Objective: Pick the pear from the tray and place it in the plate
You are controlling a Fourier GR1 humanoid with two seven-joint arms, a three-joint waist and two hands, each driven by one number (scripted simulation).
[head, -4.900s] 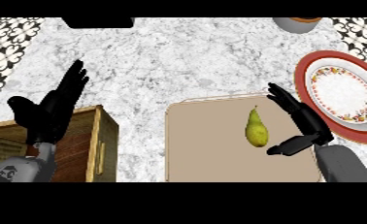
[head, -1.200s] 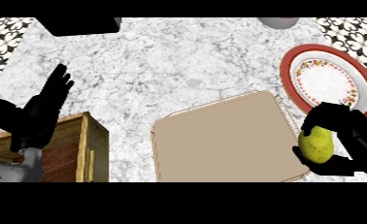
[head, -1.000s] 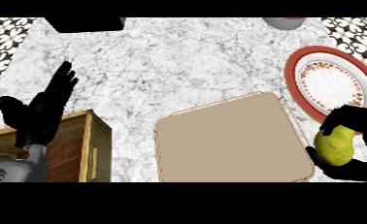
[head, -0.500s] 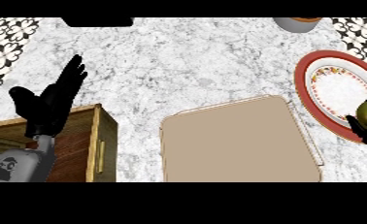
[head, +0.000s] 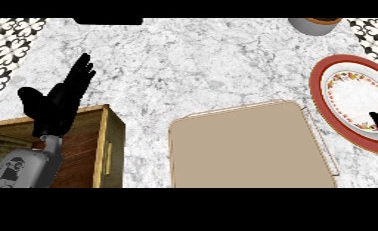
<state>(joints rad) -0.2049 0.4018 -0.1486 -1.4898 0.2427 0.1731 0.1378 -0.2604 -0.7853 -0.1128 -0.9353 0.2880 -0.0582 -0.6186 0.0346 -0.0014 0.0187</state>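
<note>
Right hand (head: 373, 118): only a small dark tip showed at the right edge of the view. It lay over the patterned inner face of the plate (head: 316, 92). Whether the hand was released, clenched or grasping something could not be told from so little of it.

Left hand (head: 55, 105): it was open with straight fingers pointing to the far side, resting at the left edge above the wooden cabinet (head: 92, 145). It held nothing and was well apart from the task's things.

Pear: not seen anywhere in the view. The tray (head: 247, 147), near centre on the worktop (head: 207, 60), showed a bare surface. The visible part of the plate carried no fruit. Judgement: the pear most likely lay with the right hand beyond the right edge, but this could not be confirmed, nor could its long axis be read.

Governing relation: the plate stood just right of the tray, their edges close, and was partly cut off by the right edge of the view. The right hand tip was already over the plate and the left hand lay across the whole worktop from it. Judgement: any placing falls to the right hand, with the target directly beneath and slightly left of its visible tip.

Also noted: a cup (head: 314, 25) at the far right, clear of the plate.
</note>
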